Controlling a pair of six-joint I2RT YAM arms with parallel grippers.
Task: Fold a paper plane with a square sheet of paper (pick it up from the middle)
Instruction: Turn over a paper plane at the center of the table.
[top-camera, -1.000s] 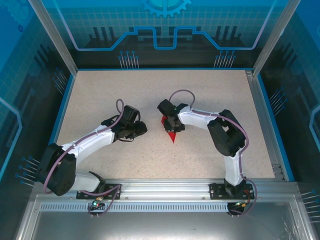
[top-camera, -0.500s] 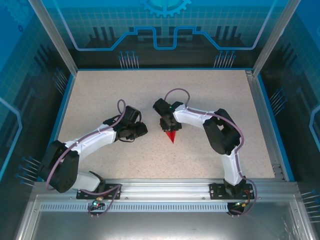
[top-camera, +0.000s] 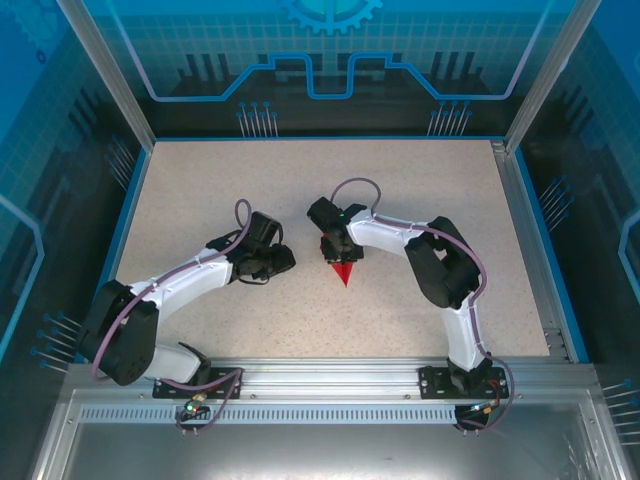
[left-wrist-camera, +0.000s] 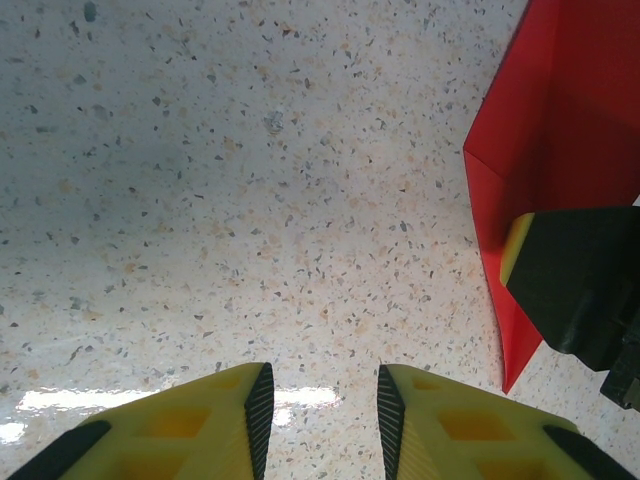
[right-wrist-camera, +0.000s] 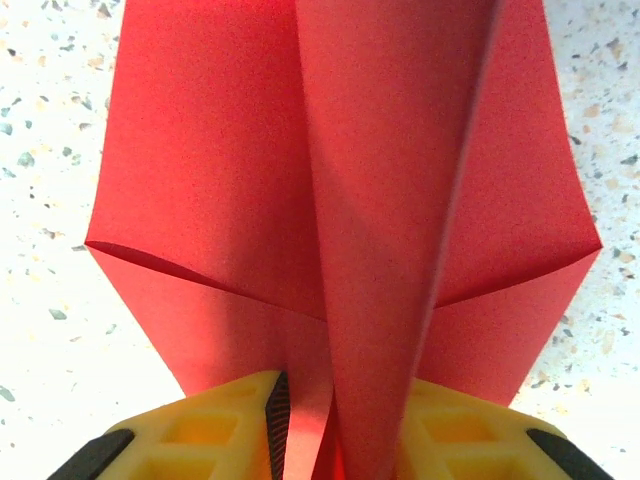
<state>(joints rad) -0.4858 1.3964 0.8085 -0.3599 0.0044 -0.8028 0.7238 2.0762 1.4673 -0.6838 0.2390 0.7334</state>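
Note:
The red paper plane (top-camera: 343, 272) lies at mid-table, a pointed dart with its tip toward the near edge. In the right wrist view its raised centre ridge (right-wrist-camera: 390, 200) runs between two spread wings. My right gripper (right-wrist-camera: 335, 385) is part open around that ridge at the wide end and stands over the paper's far end (top-camera: 340, 250). My left gripper (top-camera: 285, 258) rests just left of the paper. In the left wrist view it is open (left-wrist-camera: 318, 375) over bare table. The paper's edge (left-wrist-camera: 570, 120) and a right finger (left-wrist-camera: 585, 280) lie to its right.
The speckled table (top-camera: 230, 190) is framed by blue walls and an aluminium rail (top-camera: 330, 372) at the near edge. Both arm bases sit on that rail. Open tabletop stretches behind and to both sides of the grippers.
My right gripper has shifted slightly left and away. The left arm has stayed almost still.

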